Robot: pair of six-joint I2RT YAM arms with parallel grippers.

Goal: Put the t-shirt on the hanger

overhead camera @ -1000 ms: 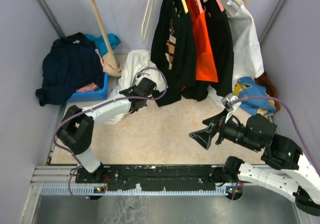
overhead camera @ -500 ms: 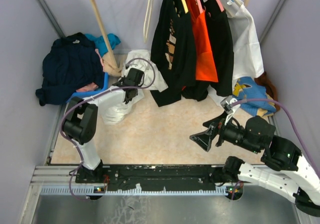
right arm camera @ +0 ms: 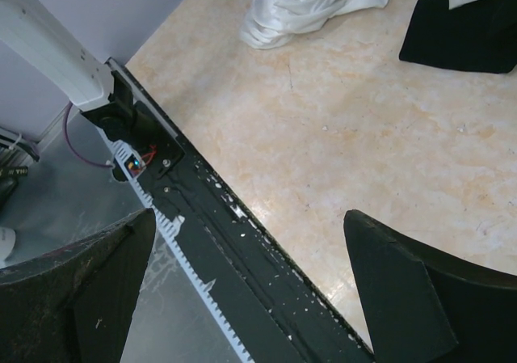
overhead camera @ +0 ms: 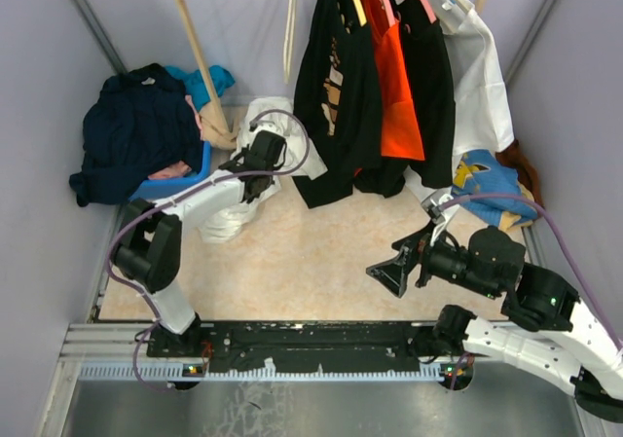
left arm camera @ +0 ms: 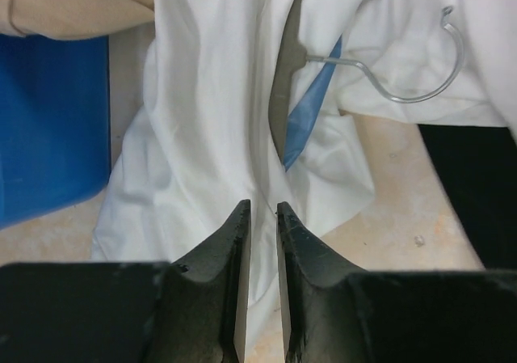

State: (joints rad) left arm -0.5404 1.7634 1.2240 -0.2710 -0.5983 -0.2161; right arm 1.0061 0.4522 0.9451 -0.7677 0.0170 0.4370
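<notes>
The white t-shirt (overhead camera: 229, 208) lies crumpled on the floor at the back left, below the rack. In the left wrist view a strip of its blue print (left arm camera: 319, 88) shows among the folds of the t-shirt (left arm camera: 202, 137). The hanger lies tucked in the cloth: a grey arm (left arm camera: 283, 80) and the silver hook (left arm camera: 412, 84) stick out. My left gripper (overhead camera: 261, 157) hovers above the shirt, its jaws nearly closed (left arm camera: 262, 209) with cloth folds running into the gap. My right gripper (overhead camera: 394, 267) is wide open and empty (right arm camera: 249, 217) above the front floor.
A blue bin (overhead camera: 185, 179) heaped with dark navy clothes (overhead camera: 136, 130) stands at back left. Black, orange and white garments (overhead camera: 380, 87) hang on the rack, beside a wooden post (overhead camera: 200, 57) and a bare cream hanger (overhead camera: 287, 28). A blue-yellow garment (overhead camera: 492, 184) lies right. The rail (overhead camera: 292, 345) runs along the front.
My left gripper has shifted slightly back above the white shirt, and is still moving. The right gripper barely shifted.
</notes>
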